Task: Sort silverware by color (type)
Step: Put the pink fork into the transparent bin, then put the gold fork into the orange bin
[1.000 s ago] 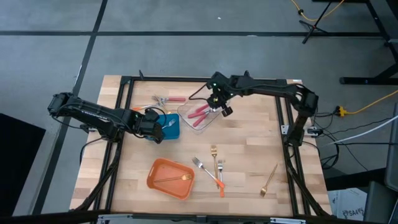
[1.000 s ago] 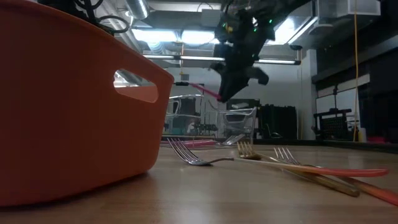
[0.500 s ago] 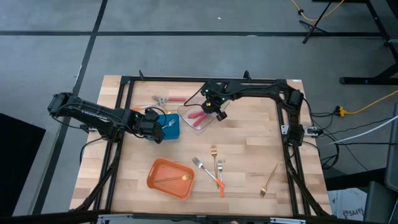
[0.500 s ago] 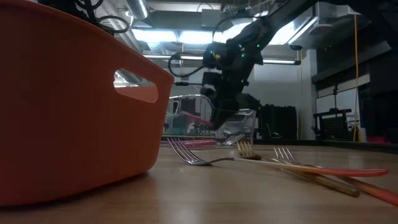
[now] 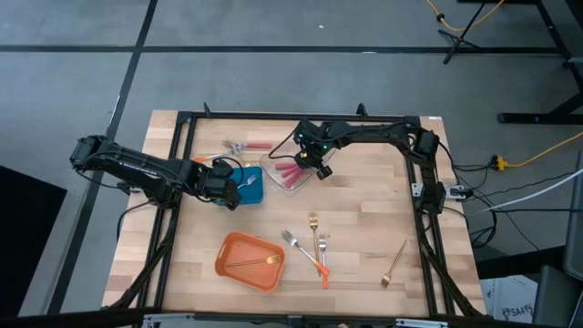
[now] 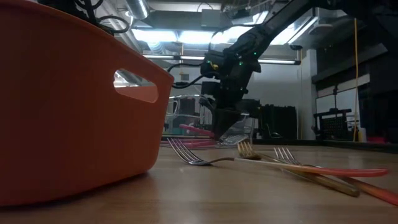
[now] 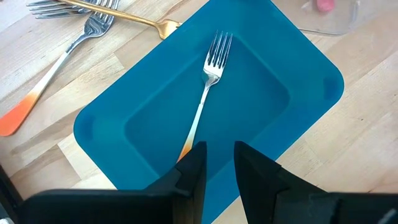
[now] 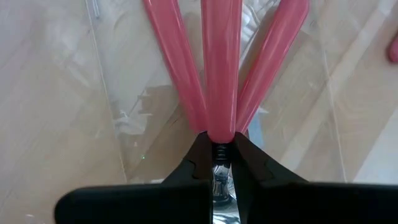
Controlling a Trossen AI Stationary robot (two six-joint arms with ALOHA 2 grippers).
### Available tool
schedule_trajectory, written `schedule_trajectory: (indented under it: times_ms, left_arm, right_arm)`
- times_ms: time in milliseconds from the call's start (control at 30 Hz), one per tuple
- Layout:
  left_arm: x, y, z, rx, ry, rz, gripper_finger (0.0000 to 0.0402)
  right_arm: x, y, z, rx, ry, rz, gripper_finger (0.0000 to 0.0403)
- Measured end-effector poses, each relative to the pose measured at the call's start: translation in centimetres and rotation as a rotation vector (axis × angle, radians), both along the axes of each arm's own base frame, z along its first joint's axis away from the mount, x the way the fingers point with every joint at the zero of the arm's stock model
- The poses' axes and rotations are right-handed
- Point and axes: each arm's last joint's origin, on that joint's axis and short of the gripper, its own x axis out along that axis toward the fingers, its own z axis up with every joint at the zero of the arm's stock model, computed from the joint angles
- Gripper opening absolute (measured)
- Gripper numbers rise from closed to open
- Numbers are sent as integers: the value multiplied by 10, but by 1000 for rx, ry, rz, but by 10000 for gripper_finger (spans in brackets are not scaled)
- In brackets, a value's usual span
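My right gripper (image 5: pixel 311 168) is shut on a pink-handled fork (image 8: pixel 220 62), low in the clear container (image 5: pixel 273 182) beside two other pink-handled forks (image 5: pixel 288 173). My left gripper (image 5: pixel 228 183) hovers open over the blue container (image 5: pixel 254 189). In it an orange-handled fork (image 7: pixel 205 93) lies flat, and its handle end is hidden under one finger. A gold fork (image 5: pixel 258 263) lies in the orange container (image 5: pixel 228 260). Several forks lie loose on the table: gold and orange-handled ones (image 5: pixel 315 244), one gold (image 5: pixel 393 264), and a pink-handled, an orange-handled and a gold one at the far side. My right gripper pinches the neck end of the fork's pink handle (image 8: pixel 219 129) between its two fingertips. The fingers slant down from above and lie along the handle. The handle runs out ahead of them into the clear container, between the other two pink handles; whether it rests on the bottom I cannot tell.
A dark frame (image 5: pixel 414 196) runs along the table's edges. The orange container fills the left of the low view (image 6: pixel 68 106). Bare wood (image 5: pixel 364 200) lies between the clear container and the loose forks.
My right gripper has come down and a little toward the table's left, carrying the pink-handled fork from above the clear container down into it. It has stayed shut. The fork's handle now lies lower, beside the two others.
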Motion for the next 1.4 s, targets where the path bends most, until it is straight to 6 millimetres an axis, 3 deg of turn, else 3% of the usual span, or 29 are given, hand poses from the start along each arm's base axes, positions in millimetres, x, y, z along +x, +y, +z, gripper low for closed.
schedule_trajectory:
  times_ms: [367, 833, 1400]
  left_arm:
    - [0, 0, 0, 0, 0, -1, 76]
    - [0, 0, 0, 0, 0, 0, 76]
    - [1, 0, 0, -1, -8, -1, 76]
  right_arm:
    - [0, 0, -1, -1, 3, -1, 24]
    - [0, 0, -1, -1, 5, -1, 100]
    - [-1, 0, 1, -9, 2, -2, 105]
